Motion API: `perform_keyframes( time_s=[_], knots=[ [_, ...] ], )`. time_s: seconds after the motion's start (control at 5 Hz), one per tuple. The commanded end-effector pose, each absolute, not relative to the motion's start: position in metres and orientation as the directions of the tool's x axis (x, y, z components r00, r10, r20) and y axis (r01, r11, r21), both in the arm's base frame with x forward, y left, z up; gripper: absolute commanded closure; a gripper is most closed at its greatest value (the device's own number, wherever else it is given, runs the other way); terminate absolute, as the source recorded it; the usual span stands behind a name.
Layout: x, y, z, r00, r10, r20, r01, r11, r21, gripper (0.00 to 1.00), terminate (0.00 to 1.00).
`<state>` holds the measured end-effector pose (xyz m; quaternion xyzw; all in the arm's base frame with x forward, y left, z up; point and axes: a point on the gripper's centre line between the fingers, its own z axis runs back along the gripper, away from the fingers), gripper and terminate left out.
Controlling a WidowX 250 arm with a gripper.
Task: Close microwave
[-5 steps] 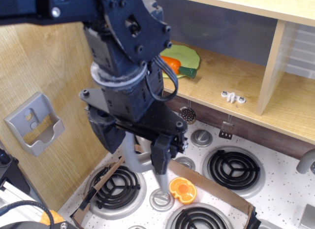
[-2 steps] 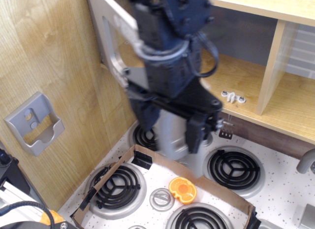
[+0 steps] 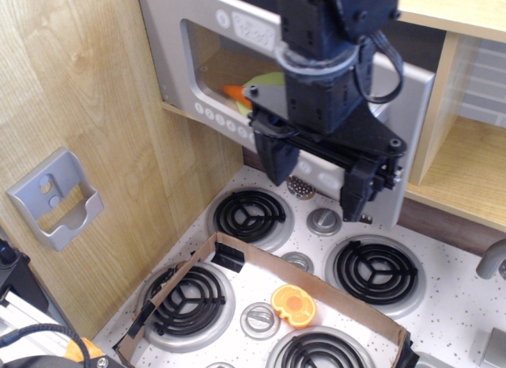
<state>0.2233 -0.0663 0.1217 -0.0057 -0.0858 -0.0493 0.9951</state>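
Above the stove (image 3: 371,273), the microwave (image 3: 205,59) door stands nearly shut at twelve o'clock, the claw (image 3: 316,174) spread apart against it.

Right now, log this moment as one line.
task: close microwave | door: nearly shut | gripper: open, against door | inside: green plate

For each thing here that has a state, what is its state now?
microwave: door almost closed, food visible through the window.
pincer: open, holding nothing, in front of the door.
wall bracket: empty.
cardboard tray: on the stovetop, holding an orange toy.
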Motion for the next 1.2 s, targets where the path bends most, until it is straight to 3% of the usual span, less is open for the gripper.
perform_keyframes(
  time_s=[0.0,1.0],
  knots=[
    [0.249,-0.079,0.131,0.968,-0.137,0.210,0.143,0.990,-0.014,0.00,0.00],
    [0.310,-0.093,0.137,0.931,-0.274,0.240,0.282,0.959,0.003,0.00,0.00]
  ],
)
